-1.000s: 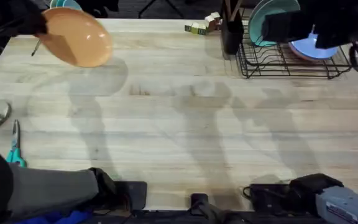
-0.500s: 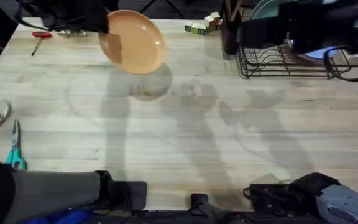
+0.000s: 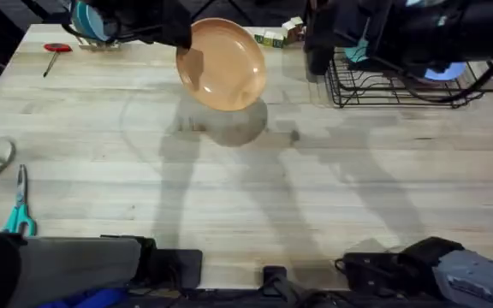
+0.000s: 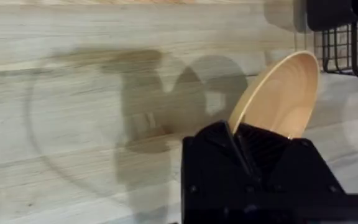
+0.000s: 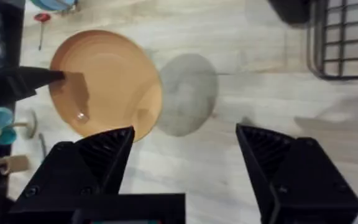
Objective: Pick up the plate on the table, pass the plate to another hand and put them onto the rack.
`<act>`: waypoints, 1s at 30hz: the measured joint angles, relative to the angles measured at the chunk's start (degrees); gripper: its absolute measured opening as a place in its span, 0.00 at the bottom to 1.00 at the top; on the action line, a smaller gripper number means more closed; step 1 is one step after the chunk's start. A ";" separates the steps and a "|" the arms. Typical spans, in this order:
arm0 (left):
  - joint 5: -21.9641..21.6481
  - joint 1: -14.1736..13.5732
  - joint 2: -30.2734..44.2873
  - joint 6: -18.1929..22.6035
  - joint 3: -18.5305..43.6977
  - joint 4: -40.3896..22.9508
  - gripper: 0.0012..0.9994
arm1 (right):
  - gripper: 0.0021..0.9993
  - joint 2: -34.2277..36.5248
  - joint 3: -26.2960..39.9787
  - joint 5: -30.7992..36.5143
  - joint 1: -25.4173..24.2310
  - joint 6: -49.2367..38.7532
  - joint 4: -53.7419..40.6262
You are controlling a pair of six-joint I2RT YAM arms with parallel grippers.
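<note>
Now the handover is in hand: the left gripper (image 4: 244, 146) pinches the plate (image 3: 226, 64) by its rim, held aloft at upper centre, left of the rack (image 3: 400, 84). The right gripper (image 5: 185, 146) waits spread; next it should close on the free rim.

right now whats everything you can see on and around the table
plate: 1, orange, held above the table's far middle by its edge
table: 1, pale wood planks
rack: 1, black wire, far right corner
teal plate: 1, standing in the rack
scissors: 1, teal handles, near left edge
screwdriver: 1, red handle, far left
small blocks: a few, far edge
left gripper: black, fingers shut on the plate's rim
right gripper: black, fingers open, facing the plate
</note>
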 joint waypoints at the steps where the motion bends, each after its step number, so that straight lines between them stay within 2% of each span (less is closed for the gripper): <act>1: 0.02 -0.47 -0.02 0.00 0.00 -0.01 0.04 | 0.99 0.37 0.00 -0.76 0.00 0.63 0.02; 9: 0.04 -1.81 -0.02 -0.01 0.00 0.01 0.04 | 0.99 3.44 0.00 -5.57 0.01 2.65 0.02; 18: 0.04 -1.79 -0.02 -0.01 0.00 -0.01 0.04 | 0.99 3.54 0.00 -6.78 0.01 2.68 0.02; 30: 0.04 -1.79 -0.02 -0.01 0.00 0.01 0.04 | 0.99 3.52 0.00 -7.89 0.01 8.06 0.02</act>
